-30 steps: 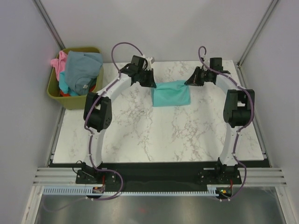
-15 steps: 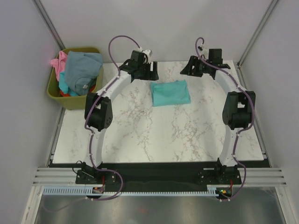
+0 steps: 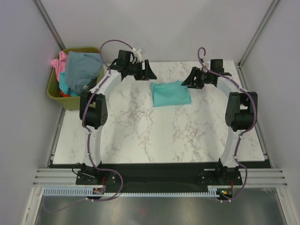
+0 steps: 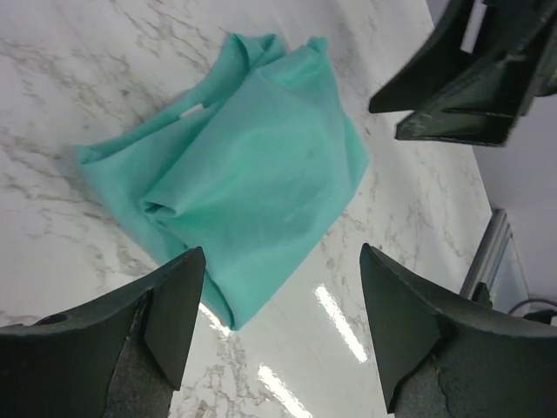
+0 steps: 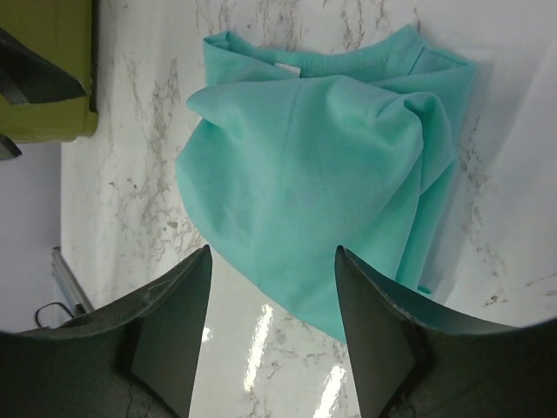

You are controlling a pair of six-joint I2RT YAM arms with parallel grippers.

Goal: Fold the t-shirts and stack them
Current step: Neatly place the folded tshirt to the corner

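A folded teal t-shirt (image 3: 171, 93) lies on the marble table, well apart from the olive bin (image 3: 55, 92). The left gripper (image 3: 149, 72) hovers between bin and shirt and the right gripper (image 3: 189, 79) hovers farther from the bin, both with jaws apart and empty. The next step is likely to lower both grippers together onto the folded t-shirt on the table.

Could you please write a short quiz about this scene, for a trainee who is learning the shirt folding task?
1. True or false: the left end effector and the right end effector are both open.
2. The folded shirt on the table is: A) pink, B) teal, C) red.
3. Fill in: the other shirts lie in the olive ____.

Key: 1 true; 2 B; 3 bin.
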